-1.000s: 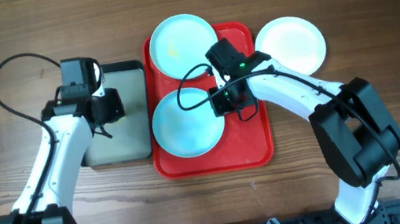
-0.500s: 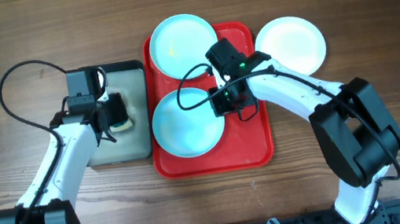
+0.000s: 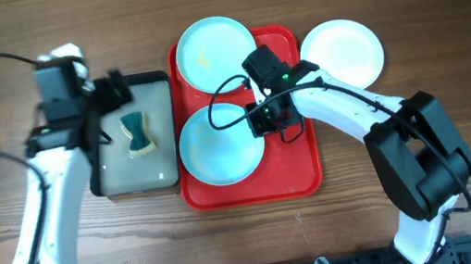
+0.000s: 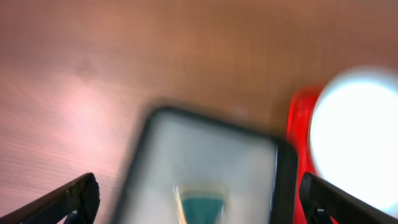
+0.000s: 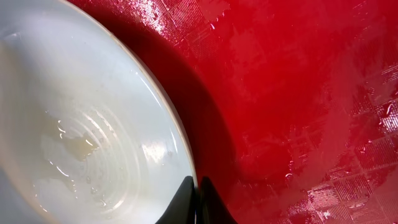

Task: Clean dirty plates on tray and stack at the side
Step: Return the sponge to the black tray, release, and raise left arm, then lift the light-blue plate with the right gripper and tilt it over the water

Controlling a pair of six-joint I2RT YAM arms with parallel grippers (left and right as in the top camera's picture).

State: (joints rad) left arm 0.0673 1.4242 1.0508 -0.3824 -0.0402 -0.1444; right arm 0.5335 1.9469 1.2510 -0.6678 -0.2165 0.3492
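On the tray (image 3: 301, 164) I see bare room only at near right; the near mint plate (image 3: 221, 143) and the far mint plate (image 3: 215, 51) block elsewhere.

Teal sponge (image 3: 135, 134) in black-rimmed tray (image 3: 153, 169)

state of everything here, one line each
left gripper: open, empty
sponge: loose in black tray
near mint plate: on red tray, wet
far mint plate: on red tray, smudged
white plate: on table beside tray
right gripper: shut at near mint plate's rim
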